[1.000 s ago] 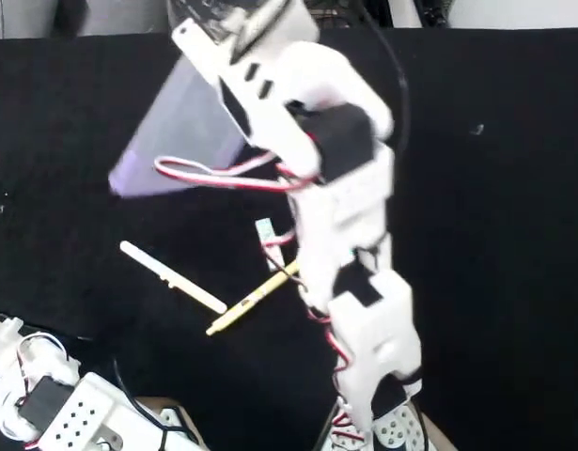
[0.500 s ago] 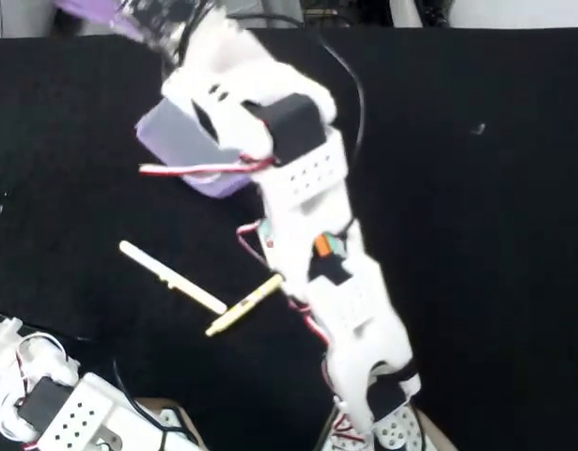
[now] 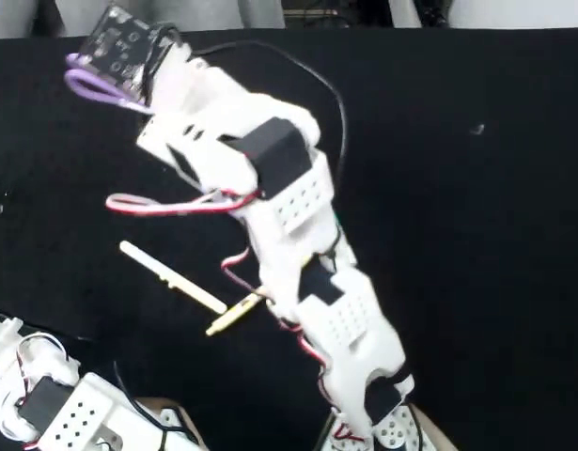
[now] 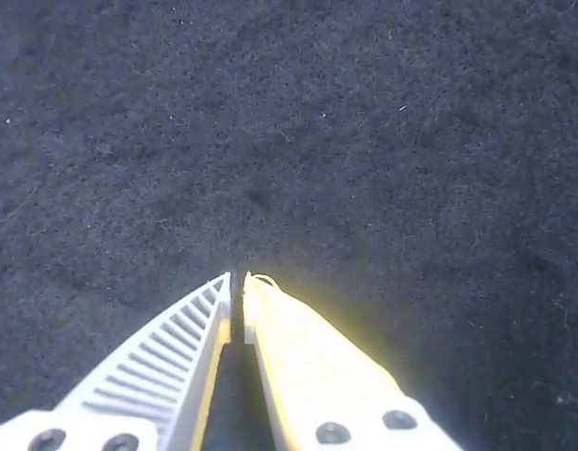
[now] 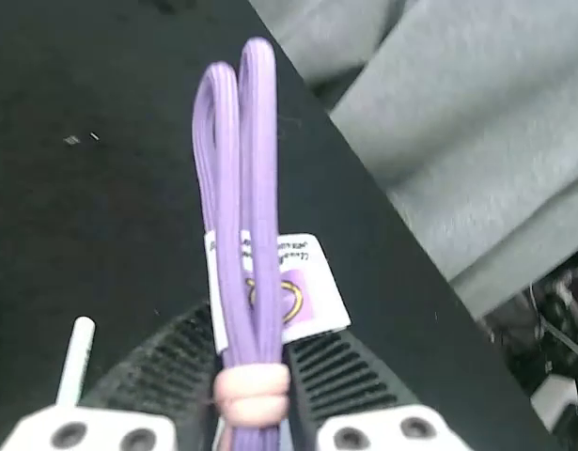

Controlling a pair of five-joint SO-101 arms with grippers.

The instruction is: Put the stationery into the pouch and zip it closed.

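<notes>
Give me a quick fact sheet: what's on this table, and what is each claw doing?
Surface: black cloth
Right gripper: shut on the purple pouch, pinched by its cord loop between its fingers
Left gripper: shut, holding nothing, over bare cloth
Loose items: white pen and yellow pen, lying on the cloth
Packing: both pens outside the pouch

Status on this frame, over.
Right gripper shut on purple pouch, far side of table. Left gripper shut, empty. White pen, yellow pen on table; arm overhangs yellow pen's end.
</notes>
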